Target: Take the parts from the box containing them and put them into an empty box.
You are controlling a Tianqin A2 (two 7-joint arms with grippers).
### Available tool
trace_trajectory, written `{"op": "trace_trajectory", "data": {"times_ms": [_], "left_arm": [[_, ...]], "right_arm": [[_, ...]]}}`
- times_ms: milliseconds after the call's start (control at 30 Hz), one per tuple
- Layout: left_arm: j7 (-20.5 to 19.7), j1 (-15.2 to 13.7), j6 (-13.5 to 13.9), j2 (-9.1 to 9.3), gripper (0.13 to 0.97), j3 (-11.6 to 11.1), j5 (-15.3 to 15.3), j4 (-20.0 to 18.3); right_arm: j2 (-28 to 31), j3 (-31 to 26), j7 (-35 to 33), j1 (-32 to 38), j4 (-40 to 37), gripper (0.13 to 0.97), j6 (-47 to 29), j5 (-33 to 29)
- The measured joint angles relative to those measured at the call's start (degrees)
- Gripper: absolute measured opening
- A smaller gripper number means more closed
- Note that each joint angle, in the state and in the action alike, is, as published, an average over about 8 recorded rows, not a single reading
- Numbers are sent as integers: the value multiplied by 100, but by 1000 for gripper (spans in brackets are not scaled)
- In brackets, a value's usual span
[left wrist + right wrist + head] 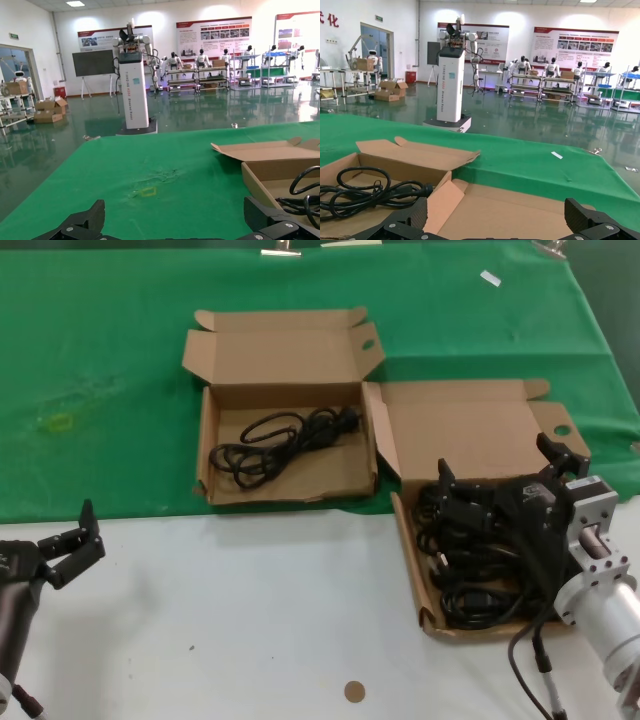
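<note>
The left hand (82, 540) waits open and empty at the bench's (250, 620) near edge, clear of the work. One black cable (285, 440) lies coiled in the emptier box (285, 400) on the green cloth (100, 370). The right hand (505, 475) hangs spread above the cables (470, 570) in the fuller box (470, 430), gripping nothing, likely lining up a pick. The boxes' open lids lie folded back.

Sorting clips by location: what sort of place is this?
Likely a robotics lab or showroom hall: a white robot on a pedestal, wall display boards, shelving racks and a glossy green floor.
</note>
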Motion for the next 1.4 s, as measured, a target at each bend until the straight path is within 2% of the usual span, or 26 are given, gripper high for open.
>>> {"op": "trace_trajectory", "data": {"times_ms": [1400], "left_arm": [[0,0,0,0,966,0,0,0]], "right_arm": [[0,0,0,0,0,966,0,0]]}}
